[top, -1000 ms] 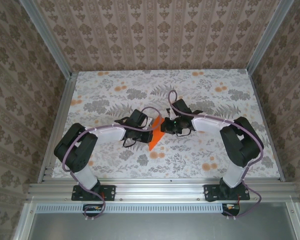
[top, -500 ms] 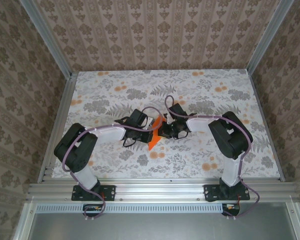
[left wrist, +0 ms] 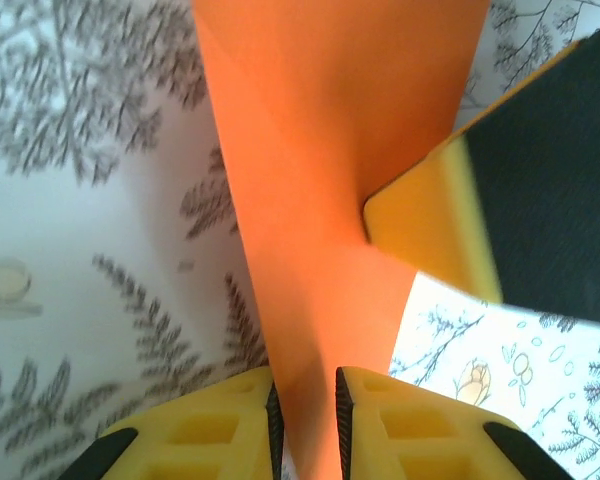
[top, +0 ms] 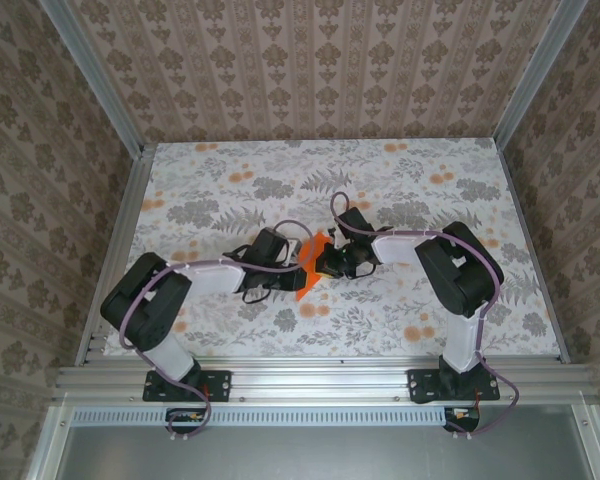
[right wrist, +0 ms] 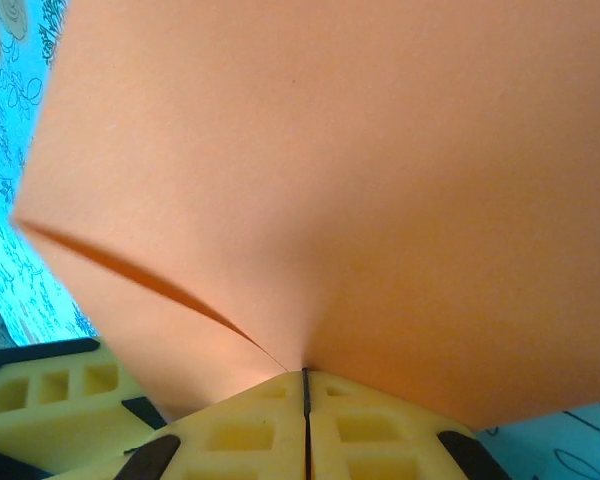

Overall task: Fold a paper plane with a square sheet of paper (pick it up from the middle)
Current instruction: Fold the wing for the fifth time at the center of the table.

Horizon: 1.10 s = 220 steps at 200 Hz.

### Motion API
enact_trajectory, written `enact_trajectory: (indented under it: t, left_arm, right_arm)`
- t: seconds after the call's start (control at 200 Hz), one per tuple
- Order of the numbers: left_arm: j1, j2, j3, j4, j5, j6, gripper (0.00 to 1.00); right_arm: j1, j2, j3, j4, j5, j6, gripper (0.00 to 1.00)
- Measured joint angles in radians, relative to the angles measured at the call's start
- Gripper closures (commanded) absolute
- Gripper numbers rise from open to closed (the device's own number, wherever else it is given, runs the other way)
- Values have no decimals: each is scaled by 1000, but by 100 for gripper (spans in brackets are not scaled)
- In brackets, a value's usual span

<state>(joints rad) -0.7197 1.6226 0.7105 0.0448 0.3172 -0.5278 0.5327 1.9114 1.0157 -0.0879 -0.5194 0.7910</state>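
When viewed from above, placed about the middle of the worktop (top: 400,180): square sheet of paper (top: 311,262), bright orange and creased, caught between the two wrists at the meeting point of the arms.

Left-wrist view: left fingers (left wrist: 210,430) set slightly apart, with a folded strip of the sheet (left wrist: 310,200) passing through the narrow gap between them and widening beyond it. Pads close beside the paper on both sides, firm pressure not evident. Yellow tip of one of the right fingers (left wrist: 420,235) touching the sheet's right-hand edge partway along.

Right-wrist view: right fingers (right wrist: 380,430) pressed together, seam shut, pinching the sheet (right wrist: 320,180) at its lower edge. From that pinch, paper fanning upward and outward, with one sharp fold line running from the left down to the seam. Yellow block of a left finger (right wrist: 50,395) just beside the paper at lower left.

Contact between sheet and worktop impossible to judge.
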Motion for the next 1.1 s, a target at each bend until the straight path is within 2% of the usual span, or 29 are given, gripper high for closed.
enact_trajectory:
  t: [0.21,0.5,0.76,1.0,1.1]
  left_arm:
    - [-17,-71,-77,48,-8,-84,80]
    - [-39,-75,-83,69,-18,-142,74]
    - [-51,-73,-89,71,-61,-173,89]
    - [-72,-64,-80,48,-133,-142,96]
    - [-88,-64,-68,22,-173,-86,97]
  right_arm:
    - [0,1,7,-13,8,16,92]
    - [0,2,12,-21,11,24,92]
    - [0,2,12,-21,11,25,92]
    - [0,1,12,-19,11,30,90]
    - [-3,-13,0,-14,17,48,83]
